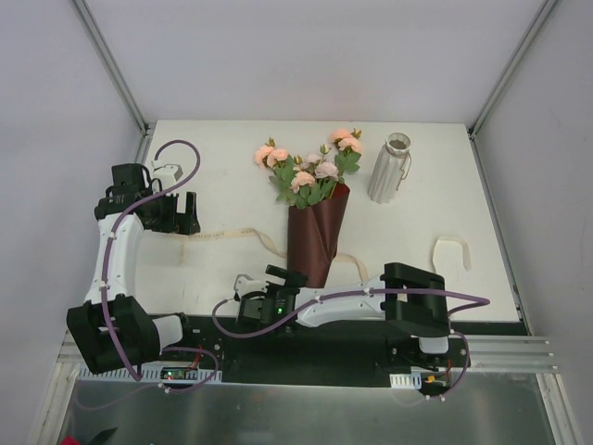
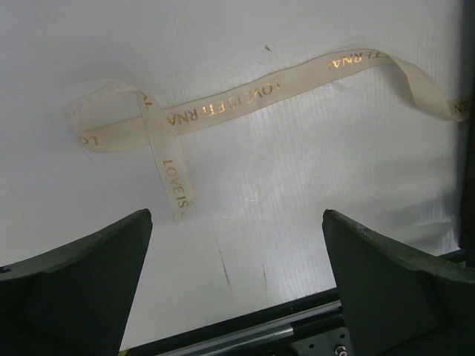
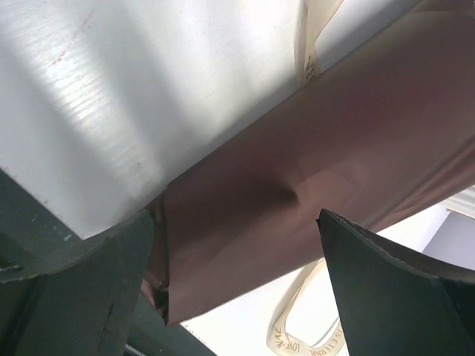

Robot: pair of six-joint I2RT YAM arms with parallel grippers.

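As the bouquet (image 1: 313, 232) lies stem-end toward six o'clock, the wide-open right hand (image 3: 234, 222) straddles its wrap, gripping nothing. At nine o'clock the left hand (image 2: 237, 222) gapes, empty, above the ribbon (image 2: 223, 111).

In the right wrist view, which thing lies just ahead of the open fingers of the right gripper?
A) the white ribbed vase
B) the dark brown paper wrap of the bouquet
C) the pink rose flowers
B: the dark brown paper wrap fills the view ahead of the right gripper, whose jaws stand wide apart. The top view shows the white ribbed vase and the pink rose flowers farther back on the table.
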